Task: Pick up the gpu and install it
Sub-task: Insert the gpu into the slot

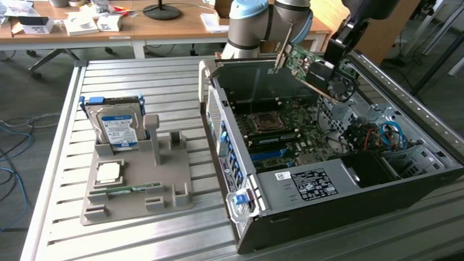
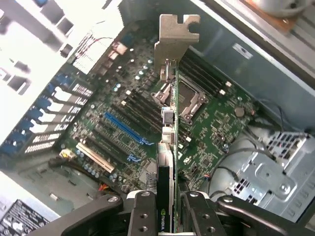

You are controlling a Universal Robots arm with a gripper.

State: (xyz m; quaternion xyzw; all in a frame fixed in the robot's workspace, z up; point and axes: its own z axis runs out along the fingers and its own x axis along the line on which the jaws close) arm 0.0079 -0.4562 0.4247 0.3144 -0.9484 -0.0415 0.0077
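My gripper is shut on the gpu and holds it tilted in the air above the open computer case. In the exterior view the card shows a green board, a dark fan cooler and a silver bracket at its end toward the back of the case. Seen edge-on in the wrist view, the gpu runs from between my gripper fingers to the bracket. Below it lies the motherboard with a blue slot and a white slot. The card hangs apart from the board.
On the exterior view's left, a grey holder on the slatted table carries a hard drive, a square processor chip and a green memory stick. Case walls, a drive cage and cables surround the motherboard. Desks stand behind.
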